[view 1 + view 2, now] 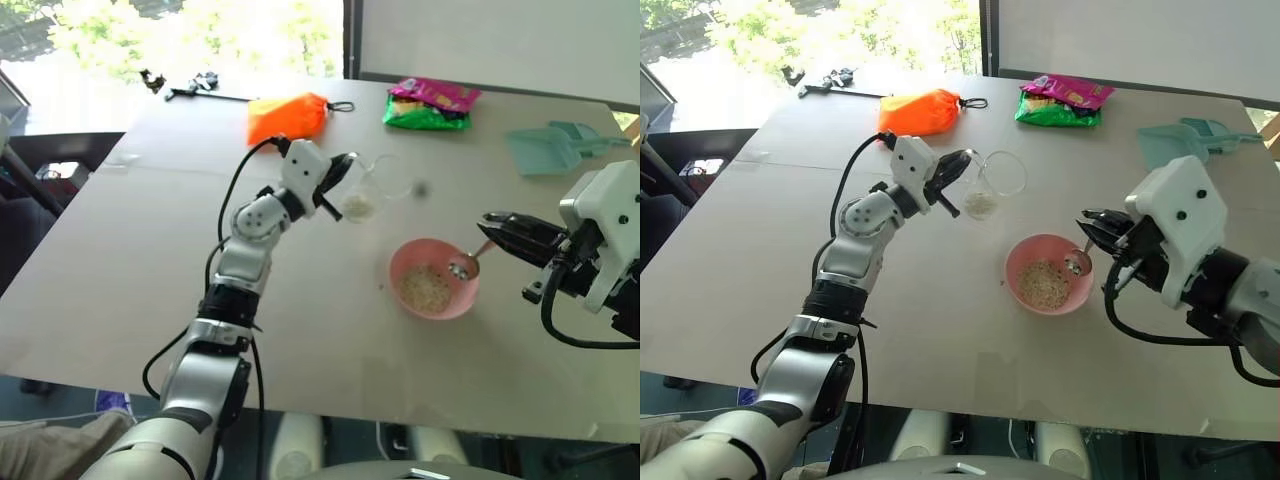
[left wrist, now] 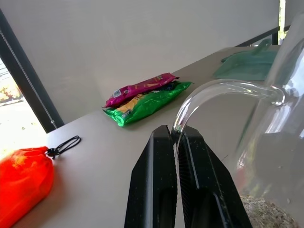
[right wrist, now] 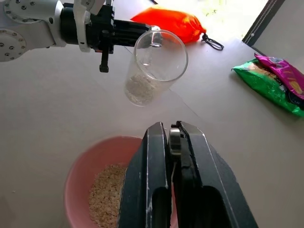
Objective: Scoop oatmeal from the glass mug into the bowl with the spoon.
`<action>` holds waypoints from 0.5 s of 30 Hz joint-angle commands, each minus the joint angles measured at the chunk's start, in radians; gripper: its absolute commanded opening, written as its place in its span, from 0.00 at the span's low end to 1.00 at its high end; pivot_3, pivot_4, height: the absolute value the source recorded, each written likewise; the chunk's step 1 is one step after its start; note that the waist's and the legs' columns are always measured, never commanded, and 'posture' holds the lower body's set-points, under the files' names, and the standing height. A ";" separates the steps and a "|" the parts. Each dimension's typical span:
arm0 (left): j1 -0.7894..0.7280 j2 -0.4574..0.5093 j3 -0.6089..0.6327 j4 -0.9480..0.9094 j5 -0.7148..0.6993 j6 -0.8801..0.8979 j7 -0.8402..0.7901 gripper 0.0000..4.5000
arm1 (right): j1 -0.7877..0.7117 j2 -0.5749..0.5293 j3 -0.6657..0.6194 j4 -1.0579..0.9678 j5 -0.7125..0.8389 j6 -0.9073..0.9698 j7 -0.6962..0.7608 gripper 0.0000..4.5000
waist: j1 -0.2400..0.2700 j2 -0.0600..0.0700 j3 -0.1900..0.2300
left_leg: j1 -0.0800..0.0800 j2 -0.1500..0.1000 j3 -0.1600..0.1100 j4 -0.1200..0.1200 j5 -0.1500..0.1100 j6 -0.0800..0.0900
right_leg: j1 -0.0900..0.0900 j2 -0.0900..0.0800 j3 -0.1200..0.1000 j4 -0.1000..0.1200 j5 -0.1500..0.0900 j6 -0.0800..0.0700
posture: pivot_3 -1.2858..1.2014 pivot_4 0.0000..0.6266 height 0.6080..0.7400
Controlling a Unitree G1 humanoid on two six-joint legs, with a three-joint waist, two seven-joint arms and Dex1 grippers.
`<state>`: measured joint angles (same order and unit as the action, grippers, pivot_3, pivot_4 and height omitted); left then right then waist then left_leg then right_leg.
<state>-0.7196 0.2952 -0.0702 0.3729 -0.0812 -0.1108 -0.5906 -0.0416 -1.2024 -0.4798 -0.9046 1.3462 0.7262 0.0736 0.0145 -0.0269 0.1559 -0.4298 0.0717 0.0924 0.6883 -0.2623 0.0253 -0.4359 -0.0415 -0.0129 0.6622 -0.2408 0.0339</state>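
Black fingers of the right gripper [image 3: 172, 142] are pressed together on the thin handle of the slim silver metal spoon [image 1: 466, 264], whose small oval end rests inside the round pink plastic bowl [image 1: 434, 278], over a layer of pale flaky oatmeal [image 1: 425, 288]. Pinched shut on the clear handle, the left gripper [image 2: 175, 142] holds the small transparent glass mug [image 3: 154, 69] tilted above the grey table [image 1: 150, 290], with some oatmeal at its bottom. Print on the pink and green snack packets [image 1: 430, 104] cannot be read.
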 commanded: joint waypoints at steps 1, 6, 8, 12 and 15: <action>0.007 0.002 0.016 -0.091 -0.009 0.009 0.016 0.01 | -0.079 0.085 -0.018 0.103 0.179 -0.086 -0.068 0.00 | 0.000 0.000 0.000 | 0.000 0.000 0.000 0.000 0.000 0.000 | 0.000 0.000 0.000 0.000 0.000 0.000 | 0.52 0.24 1.00; 0.047 0.001 0.022 -0.152 -0.016 0.042 0.023 0.01 | -0.306 0.208 0.088 0.271 0.374 -0.158 -0.204 0.00 | -0.005 0.000 0.000 | 0.004 0.000 0.003 0.001 0.000 0.000 | 0.003 0.001 0.001 0.001 0.000 0.000 | 0.52 0.24 1.00; 0.067 0.000 0.026 -0.189 -0.019 0.065 0.029 0.01 | -0.426 0.270 0.148 0.334 0.400 -0.163 -0.240 0.00 | -0.003 0.000 0.000 | 0.007 0.001 0.004 0.001 0.000 0.000 | 0.005 0.001 0.002 0.001 0.000 0.000 | 0.52 0.24 1.00; 0.090 -0.013 0.036 -0.245 -0.027 0.111 0.051 0.01 | -0.538 0.328 0.208 0.409 0.386 -0.133 -0.249 0.00 | -0.001 0.000 0.000 | 0.007 0.002 0.006 0.000 0.000 0.000 | 0.005 0.002 0.003 0.002 0.000 0.000 | 0.52 0.24 1.00; 0.105 -0.020 0.050 -0.287 -0.031 0.145 0.075 0.01 | -0.583 0.361 0.256 0.436 0.353 -0.101 -0.234 0.00 | 0.000 0.000 0.000 | 0.006 0.001 0.006 0.000 0.000 0.000 | 0.005 0.002 0.003 0.001 0.000 0.000 | 0.52 0.24 1.00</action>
<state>-0.6112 0.2822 -0.0394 0.1604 -0.0903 0.0274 -0.5359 -0.5957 -0.8458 -0.2257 -0.4666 1.7113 0.6175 -0.1736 0.0149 -0.0268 0.1554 -0.4241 0.0731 0.0986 0.6884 -0.2624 0.0256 -0.4310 -0.0399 -0.0091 0.6627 -0.2405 0.0336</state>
